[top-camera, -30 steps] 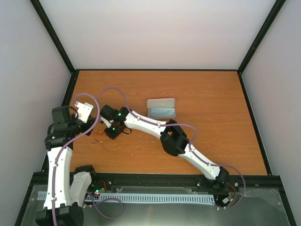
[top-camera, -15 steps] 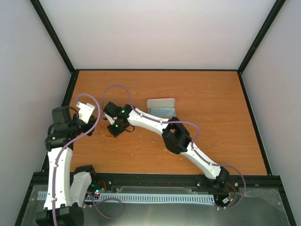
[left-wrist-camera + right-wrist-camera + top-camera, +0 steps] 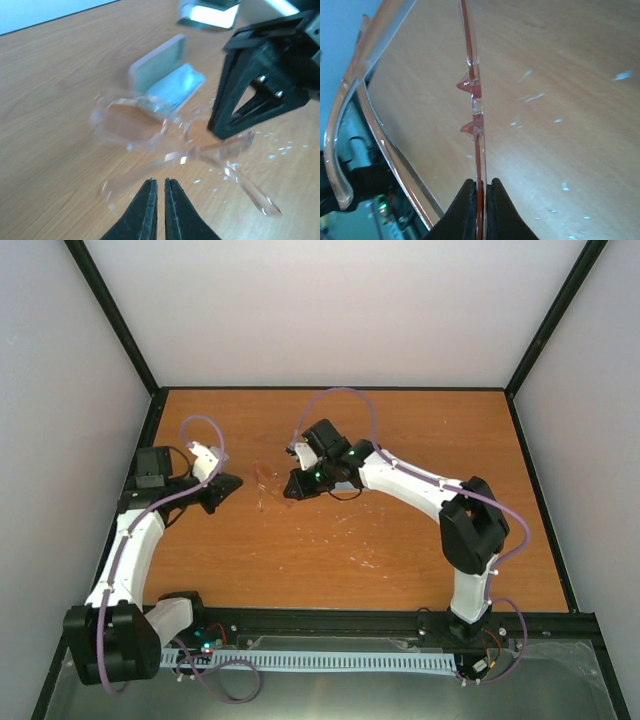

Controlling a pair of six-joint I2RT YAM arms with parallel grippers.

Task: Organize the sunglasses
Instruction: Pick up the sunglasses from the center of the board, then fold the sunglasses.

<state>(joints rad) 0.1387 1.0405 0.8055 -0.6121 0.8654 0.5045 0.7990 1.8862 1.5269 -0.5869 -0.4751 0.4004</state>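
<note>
Lying broadside just right of the closed, empty left gripper, the sunglasses are pinched at their far end by the right gripper.

One pair of sunglasses, one case, one blue cloth
</note>
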